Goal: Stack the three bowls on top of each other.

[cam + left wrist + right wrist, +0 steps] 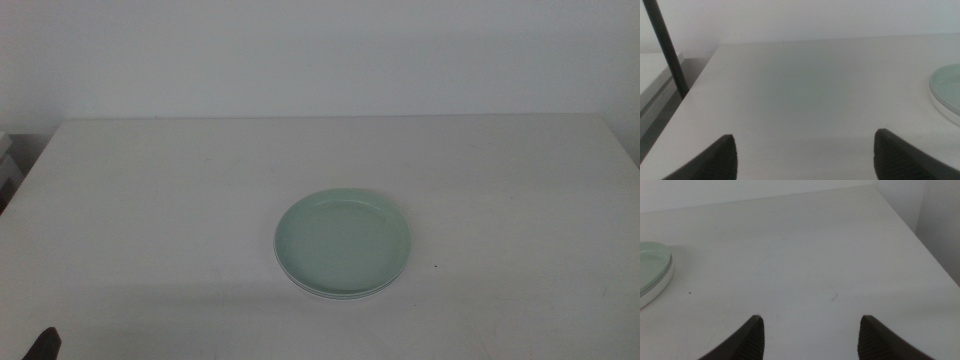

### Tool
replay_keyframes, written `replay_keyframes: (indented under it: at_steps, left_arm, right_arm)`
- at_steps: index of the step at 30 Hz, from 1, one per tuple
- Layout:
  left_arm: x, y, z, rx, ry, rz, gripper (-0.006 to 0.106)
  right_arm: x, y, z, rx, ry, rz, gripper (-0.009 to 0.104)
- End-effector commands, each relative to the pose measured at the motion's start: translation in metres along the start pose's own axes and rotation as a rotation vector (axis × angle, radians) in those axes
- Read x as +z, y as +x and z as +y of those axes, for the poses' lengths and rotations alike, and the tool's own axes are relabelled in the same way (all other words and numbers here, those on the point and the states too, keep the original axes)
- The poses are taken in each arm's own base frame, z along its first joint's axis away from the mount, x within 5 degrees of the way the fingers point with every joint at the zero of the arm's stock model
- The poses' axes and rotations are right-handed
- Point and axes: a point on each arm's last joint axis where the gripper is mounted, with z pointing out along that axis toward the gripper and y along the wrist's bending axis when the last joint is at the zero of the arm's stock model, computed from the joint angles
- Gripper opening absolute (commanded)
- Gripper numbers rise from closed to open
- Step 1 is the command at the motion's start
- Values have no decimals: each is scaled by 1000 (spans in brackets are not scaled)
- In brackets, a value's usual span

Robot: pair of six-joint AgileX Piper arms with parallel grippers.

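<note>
One stack of bowls sits near the middle of the white table [150, 200]. The mint green bowl [343, 241] lies on top, and a white rim [330, 293] of a bowl beneath shows along its near edge. The grey-blue bowl is hidden. The stack's edge also shows in the left wrist view [946, 95] and the right wrist view [654, 272]. My left gripper [805, 155] is open over bare table, well to the stack's left, its tip just showing at the middle view's bottom edge [45, 345]. My right gripper [810, 337] is open and holds nothing, to the stack's right.
A dark post [667, 47] and a lower pale surface [655, 75] stand off the table's left edge. The table's right edge [920, 235] drops away beside the right gripper. A white wall rises behind the table.
</note>
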Motion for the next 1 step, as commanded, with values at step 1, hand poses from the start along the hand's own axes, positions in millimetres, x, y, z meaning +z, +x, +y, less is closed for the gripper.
replay_keyframes:
  at_steps: [1]
  left_arm:
    - [-2, -9, 1, -12, -10, -95, 105]
  right_arm:
    - [-3, -8, 0, -16, -1, -92, 48]
